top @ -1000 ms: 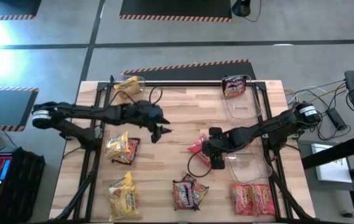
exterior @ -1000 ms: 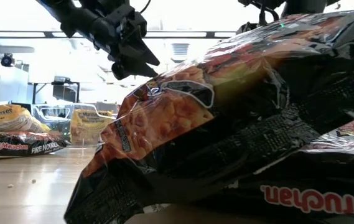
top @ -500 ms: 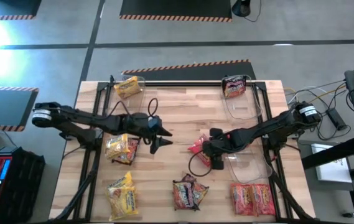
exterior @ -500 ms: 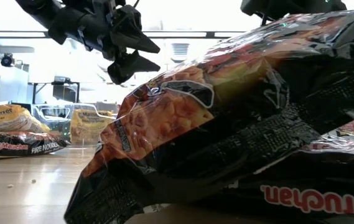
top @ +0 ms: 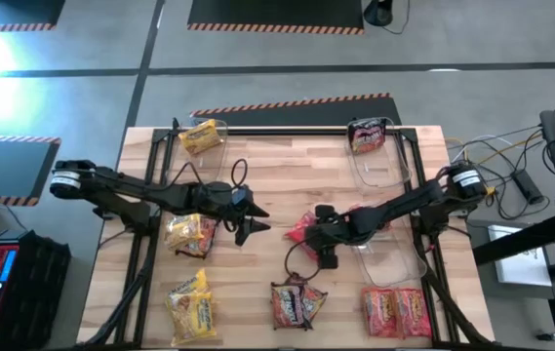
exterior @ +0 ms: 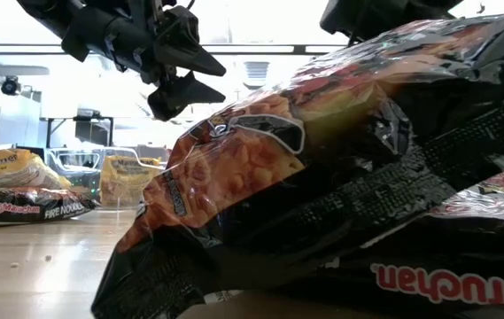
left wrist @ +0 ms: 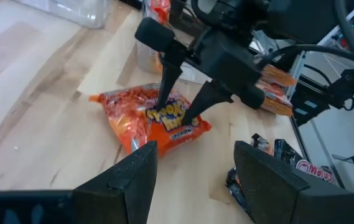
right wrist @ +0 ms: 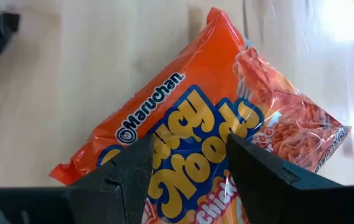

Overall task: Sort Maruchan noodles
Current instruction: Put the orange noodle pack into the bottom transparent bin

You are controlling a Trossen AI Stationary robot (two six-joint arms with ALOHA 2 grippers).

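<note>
Looking down at mid-table, we see our right gripper [top: 308, 234] poised directly over an orange Maruchan packet [top: 300, 227], its fingers [left wrist: 164, 93] spread apart with the tips straddling the printed label. The packet lies flat on the wooden table [top: 287, 166], just beside the clear bin [top: 389, 255]. From above, its long axis runs diagonally, one end pointing toward that bin. Our left gripper [top: 248, 226] hovers close by, well clear of the wood, fingers parted and empty, just beside a yellow packet [top: 188, 234].
</note>
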